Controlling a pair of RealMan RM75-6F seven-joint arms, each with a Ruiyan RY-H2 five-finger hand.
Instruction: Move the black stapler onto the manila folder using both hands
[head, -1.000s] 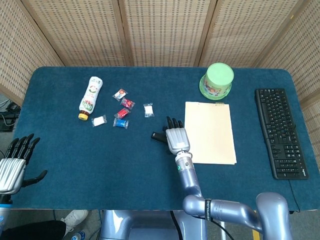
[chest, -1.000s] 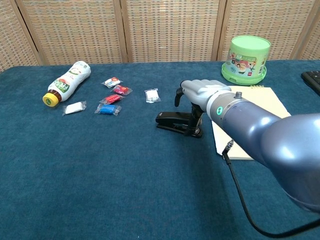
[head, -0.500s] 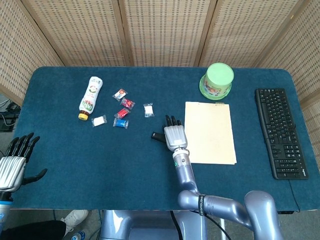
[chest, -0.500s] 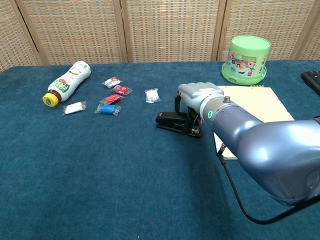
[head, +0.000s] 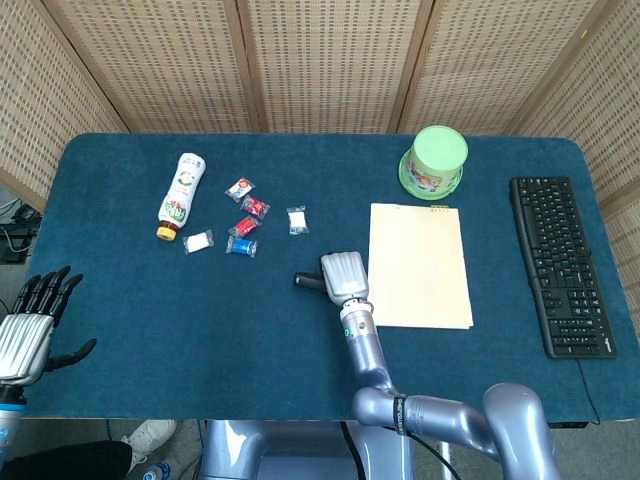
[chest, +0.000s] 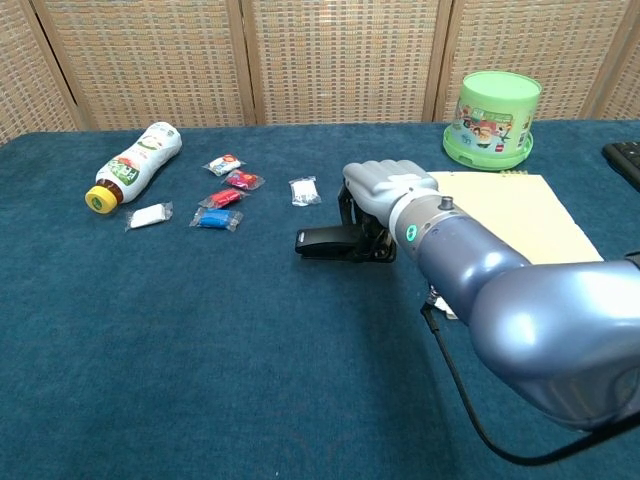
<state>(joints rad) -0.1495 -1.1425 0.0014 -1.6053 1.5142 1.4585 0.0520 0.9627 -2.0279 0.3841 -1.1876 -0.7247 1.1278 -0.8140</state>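
We list first the worktop (head: 200, 330), blue-covered, carrying all items. Next the keyboard (head: 561, 263), at the far right edge, then the manila folder (head: 420, 264), lying flat right of centre with nothing on it. Behind the folder stands a green tub (head: 433, 160); at the left lies a bottle (head: 179, 194) on its side, with several small wrapped sweets (head: 246, 220) scattered just beside it. The right hand (chest: 385, 192) sits over the black stapler (chest: 325, 241), just left of the folder; its fingers (chest: 365, 228) curl down around the stapler's rear end and appear to grip it, though we cannot see whether it is lifted off the cloth. The left hand (head: 28, 325) hangs off the worktop's left edge, well apart from everything, fingers apart and holding nothing. We judge the task barely begun: the stapler is grasped by one hand only, the second hand has not joined, and the transfer onto the folder is all still to do. Hidden: most of the stapler under the right hand in the head view, and the sweets' labels are too small to read.
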